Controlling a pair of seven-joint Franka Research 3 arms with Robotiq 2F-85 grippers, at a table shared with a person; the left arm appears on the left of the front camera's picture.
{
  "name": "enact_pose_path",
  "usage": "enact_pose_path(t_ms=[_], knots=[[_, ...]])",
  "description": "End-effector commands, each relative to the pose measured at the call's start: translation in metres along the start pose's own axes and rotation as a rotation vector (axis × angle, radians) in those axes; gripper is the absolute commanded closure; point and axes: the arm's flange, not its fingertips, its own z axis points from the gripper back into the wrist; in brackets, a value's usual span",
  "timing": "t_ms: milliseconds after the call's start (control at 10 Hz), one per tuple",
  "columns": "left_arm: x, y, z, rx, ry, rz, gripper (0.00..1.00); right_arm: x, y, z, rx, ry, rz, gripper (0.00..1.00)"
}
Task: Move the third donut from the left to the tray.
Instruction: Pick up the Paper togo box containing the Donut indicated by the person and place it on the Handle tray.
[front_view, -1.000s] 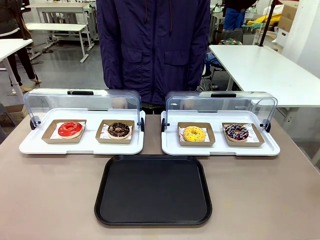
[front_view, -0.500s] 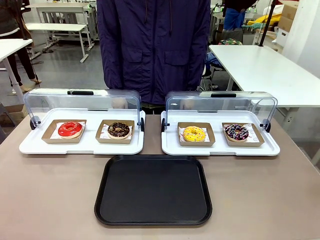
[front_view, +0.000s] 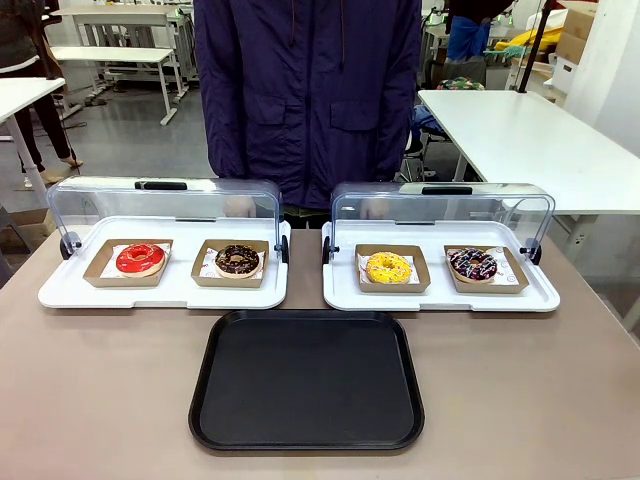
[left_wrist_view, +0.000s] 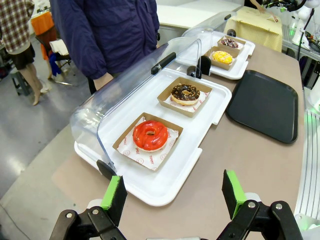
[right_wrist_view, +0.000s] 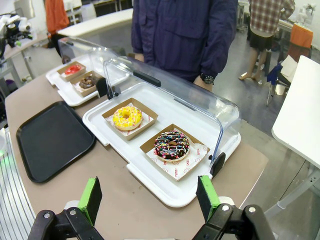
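Brown table (front_view: 100, 380), person at the far side: the yellow donut (front_view: 388, 267) sits in its holder (right_wrist_view: 149, 118) on the right display tray (right_wrist_view: 97, 122), lid (right_wrist_view: 175, 85) flipped back, with the black tray (front_view: 306, 380) just in front. The right gripper (right_wrist_view: 149, 196) and left gripper (left_wrist_view: 174, 192) both hang wide open and empty, so I'd use the right: come in low from the near side, pinch the holder wall rather than the icing, and lift level over the display tray's lip. The front view gives you the left-to-right count, and the right wrist view gives the holder's edges and how close the chocolate donut (right_wrist_view: 171, 145) is.
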Motion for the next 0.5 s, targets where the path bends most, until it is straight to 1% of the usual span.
enact_pose_path(t_ms=[0,400], knots=[[-0.0002,-0.0013,0.0014,-0.008,0.005,-0.008,0.00,0.0012,-0.0031,-0.0013,-0.004,-0.025,0.024,0.00],[-0.0002,-0.0013,0.0014,-0.008,0.005,-0.008,0.00,0.0012,-0.0031,-0.0013,-0.004,-0.025,0.024,0.00]])
